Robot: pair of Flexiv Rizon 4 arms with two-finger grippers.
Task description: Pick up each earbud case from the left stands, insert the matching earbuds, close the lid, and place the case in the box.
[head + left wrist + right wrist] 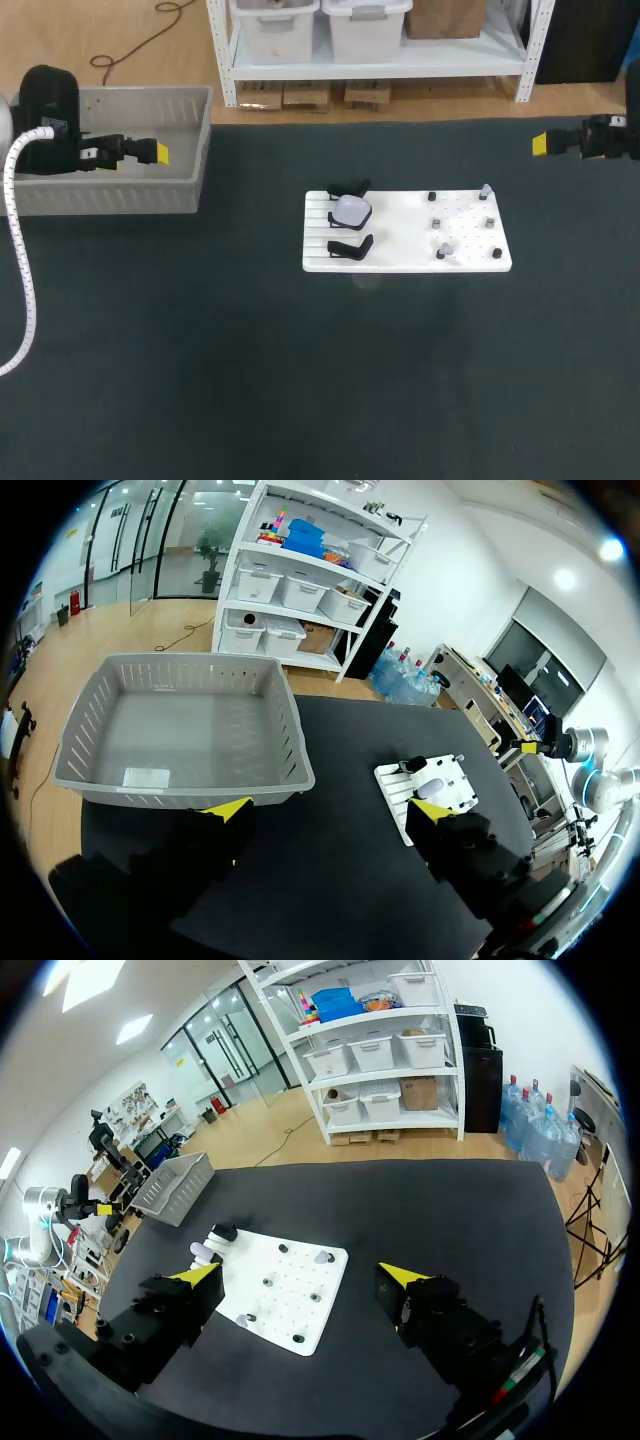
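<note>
A white board lies mid-table. Black stands line its left part, and the middle one carries a white earbud case. Small earbuds and dark pegs dot its right part. My left gripper hangs open and empty over the grey box at the far left. Its wrist view has the gripper near the box's rim, with the case ahead. At the far right my right gripper is open and empty. From its wrist view, that gripper stands clear of the board and case.
The dark table mat stretches bare around the board. The grey box holds only a flat label on its floor. The box also shows far off in the right wrist view.
</note>
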